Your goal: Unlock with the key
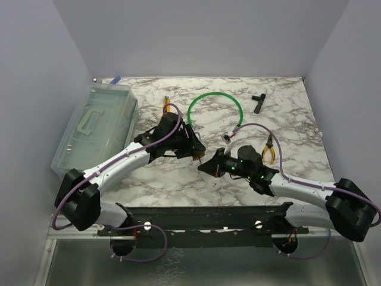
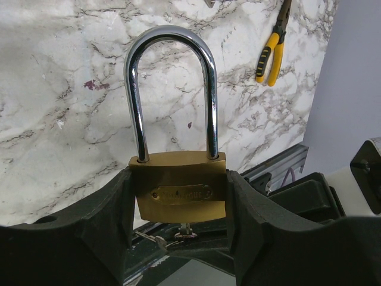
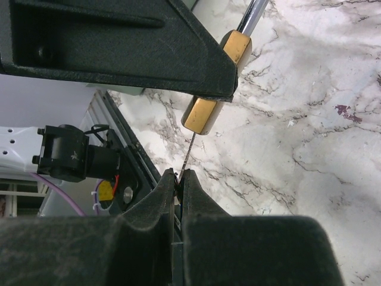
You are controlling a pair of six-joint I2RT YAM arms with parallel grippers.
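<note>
My left gripper point(image 2: 178, 199) is shut on the brass padlock point(image 2: 178, 190), gripping its body by both sides. The steel shackle point(image 2: 172, 36) points away and looks closed. In the top view the left gripper point(image 1: 191, 148) meets the right gripper point(image 1: 208, 165) at the table's middle. My right gripper point(image 3: 179, 174) is shut on the tiny silvery key point(image 3: 188, 152). The thin blade runs from the fingertips up to the padlock's underside point(image 3: 204, 114). In the left wrist view the key point(image 2: 186, 229) sticks out of the bottom of the padlock body.
Yellow-handled pliers point(image 1: 268, 152) lie right of the right gripper. A green cable ring point(image 1: 215, 110) and a black T-shaped part point(image 1: 258, 101) lie farther back. A clear plastic box point(image 1: 95, 125) stands at the left. A black rail point(image 1: 208, 217) runs along the near edge.
</note>
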